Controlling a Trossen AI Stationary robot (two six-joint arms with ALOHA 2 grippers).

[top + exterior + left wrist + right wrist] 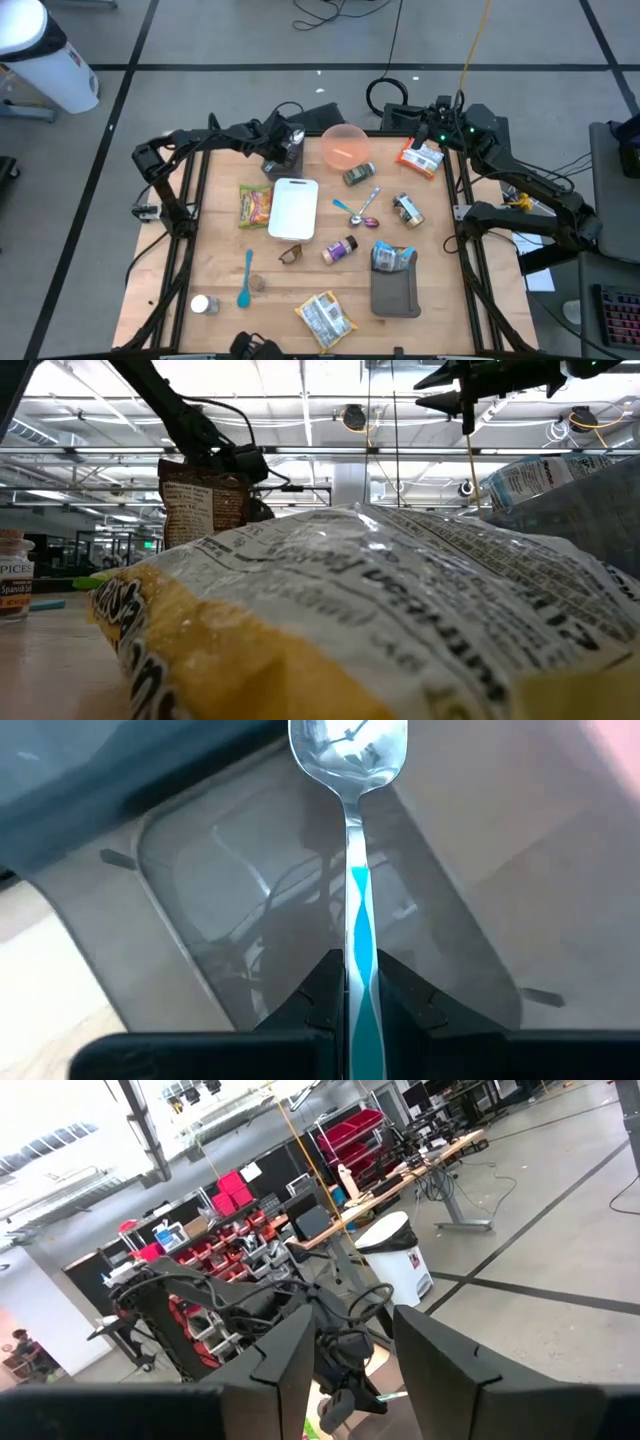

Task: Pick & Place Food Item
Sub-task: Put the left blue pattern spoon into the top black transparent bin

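My left gripper (358, 995) is at the table's far left (287, 140), shut on a metal spoon (352, 840) with a teal handle. The spoon's bowl (348, 750) sticks out past the fingertips over a grey see-through container (200, 920). My right gripper (350, 1350) is raised at the far right (432, 125), pointing about level into the room, open with nothing between its fingers. Food items lie on the table: an orange packet (420, 158), a green and yellow bag (255, 205), a can (358, 174) and a jar (407, 210). My left gripper pinches the spoon's teal handle (360, 945) between its two fingers, the handle running along the fingers. The fingers slant down from above. The spoon is lifted clear, its bowl end pointing away from the gripper, above the grey container.
A pink bowl (345, 145) and a white cutting board (293, 207) lie near the left gripper. Two spoons (358, 208), a spice bottle (340, 250), sunglasses (290, 253), a teal utensil (245, 278), a grey tray (395, 295) and a snack bag (325, 318) fill the middle and near side.
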